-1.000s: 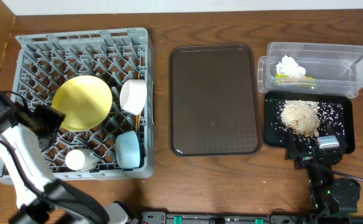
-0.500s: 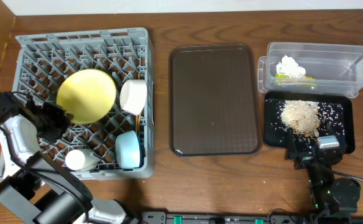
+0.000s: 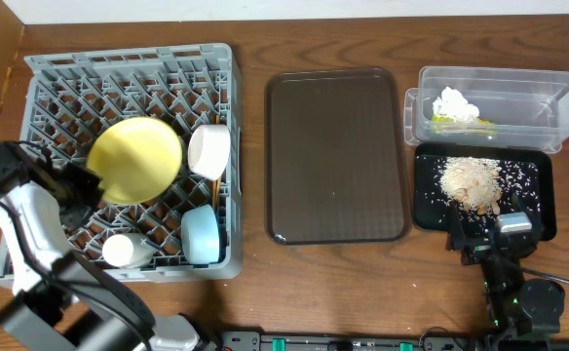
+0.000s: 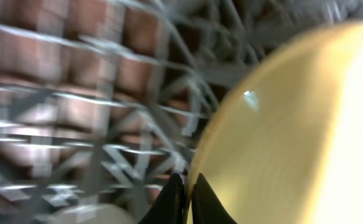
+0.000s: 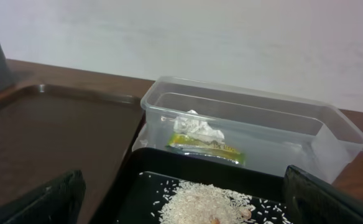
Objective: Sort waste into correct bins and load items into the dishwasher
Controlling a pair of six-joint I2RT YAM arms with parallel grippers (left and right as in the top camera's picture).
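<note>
The pale yellow plate [image 3: 136,159] stands tilted among the pegs of the grey dish rack [image 3: 31,68]. My left gripper [image 3: 80,185] is shut on the plate's left rim; the left wrist view shows the plate's [image 4: 293,124] edge pinched in the left gripper [image 4: 186,193]. A white bowl [image 3: 209,149], a light blue bowl [image 3: 202,234] and a white cup [image 3: 127,251] also sit in the rack. My right gripper [image 3: 486,234] is open and holds nothing at the near edge of the black tray [image 3: 426,210]. From the right wrist, the right gripper [image 5: 181,205] faces the crumbs [image 5: 206,202].
The clear tub [image 3: 557,107] behind the black tray holds the white tissue [image 3: 456,103] and the green-and-orange wrapper [image 3: 465,124]. The crumb heap [image 3: 472,182] lies in the black tray. A dark brown serving tray [image 3: 335,156] lies between the rack and the bins.
My left gripper has closed on the plate's rim and shifted along the rack's left side, and the plate has tipped slightly. The right arm has not moved.
</note>
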